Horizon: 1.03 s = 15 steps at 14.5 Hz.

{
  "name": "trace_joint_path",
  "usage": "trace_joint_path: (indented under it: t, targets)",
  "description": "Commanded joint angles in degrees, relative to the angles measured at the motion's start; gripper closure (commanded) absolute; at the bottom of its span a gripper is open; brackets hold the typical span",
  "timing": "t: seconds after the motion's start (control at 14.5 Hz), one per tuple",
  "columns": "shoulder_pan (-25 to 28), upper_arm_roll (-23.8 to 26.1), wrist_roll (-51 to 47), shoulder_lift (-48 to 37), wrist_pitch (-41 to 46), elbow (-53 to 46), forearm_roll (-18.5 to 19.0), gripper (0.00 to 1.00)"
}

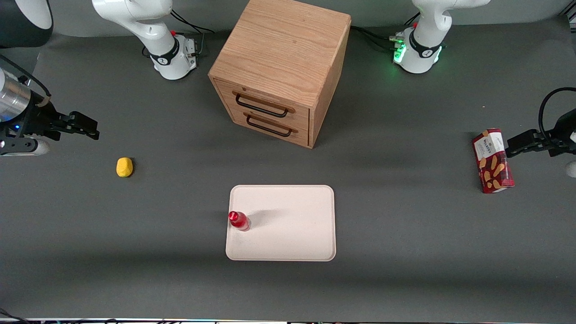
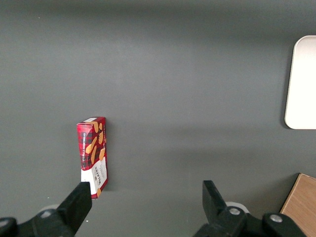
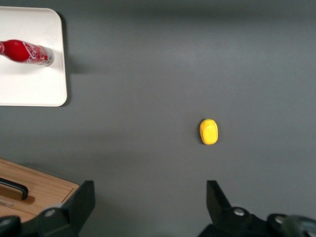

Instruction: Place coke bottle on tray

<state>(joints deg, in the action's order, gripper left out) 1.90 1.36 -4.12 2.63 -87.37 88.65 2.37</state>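
Note:
The coke bottle (image 1: 238,221), small and red with a red cap, stands upright on the cream-white tray (image 1: 292,225), close to the tray's edge toward the working arm's end. It also shows in the right wrist view (image 3: 25,52) on the tray (image 3: 29,84). My right gripper (image 1: 85,126) hangs open and empty above the table at the working arm's end, well away from the tray. In the right wrist view the gripper (image 3: 150,200) has its fingers (image 3: 81,202) wide apart with nothing between them.
A yellow lump (image 1: 124,167) lies on the table near my gripper and shows in the right wrist view (image 3: 209,131). A wooden drawer cabinet (image 1: 279,67) stands farther from the front camera than the tray. A red biscuit box (image 1: 492,160) lies toward the parked arm's end.

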Motion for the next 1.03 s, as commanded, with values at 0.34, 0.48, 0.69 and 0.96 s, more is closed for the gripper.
trace_joint_path:
  t: [0.34,0.48,0.69,0.96]
  targets:
    - [0.83,-3.56,4.38,-2.45,-2.71,2.32,-1.14,0.00]
    - [0.91,-3.56,4.47,-2.10,-5.25,2.32,-1.22,0.00]
    - [1.53,-3.73,4.38,-2.10,-7.46,2.32,-1.14,0.00]
    - [1.88,-4.00,4.30,-2.36,-8.52,2.06,-1.22,0.00]
